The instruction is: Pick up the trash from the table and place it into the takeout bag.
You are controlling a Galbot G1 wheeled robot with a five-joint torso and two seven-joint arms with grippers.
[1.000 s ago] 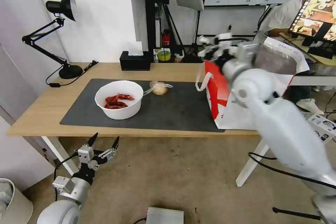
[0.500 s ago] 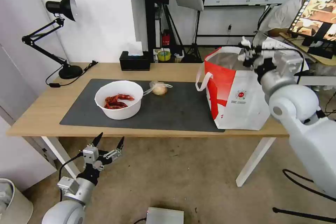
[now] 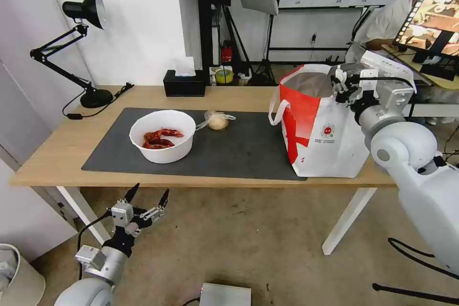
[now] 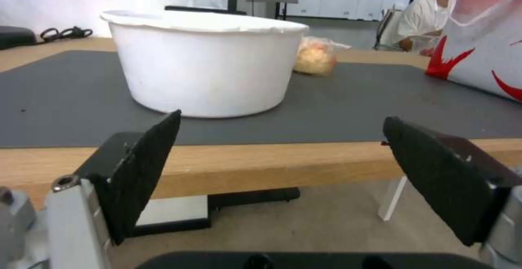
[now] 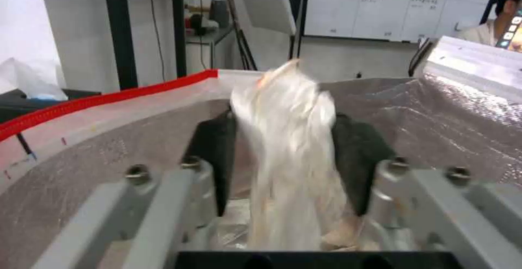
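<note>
Right wrist view: the right pincer (image 5: 283,154) releases a crumpled white tissue (image 5: 288,146) over the foil-lined takeout bag (image 3: 320,124) at the counter's (image 3: 62,153) right end. Left pincer (image 3: 147,197) hangs wide below the near edge.

Right pincer (image 3: 340,87) raised, fingers opening around white wad; left pincer (image 3: 147,198) low, spread wide.

A second ago my right arm swept across in front of the takeout bag (image 3: 325,129), hiding much of it; now it has swung to the bag's right side, and my right end effector (image 3: 340,87) has settled over the open mouth, fingers opening around a crumpled tissue (image 5: 288,154). My left end effector (image 3: 146,203) has drifted slightly right below the desk (image 3: 48,158) edge.
</note>
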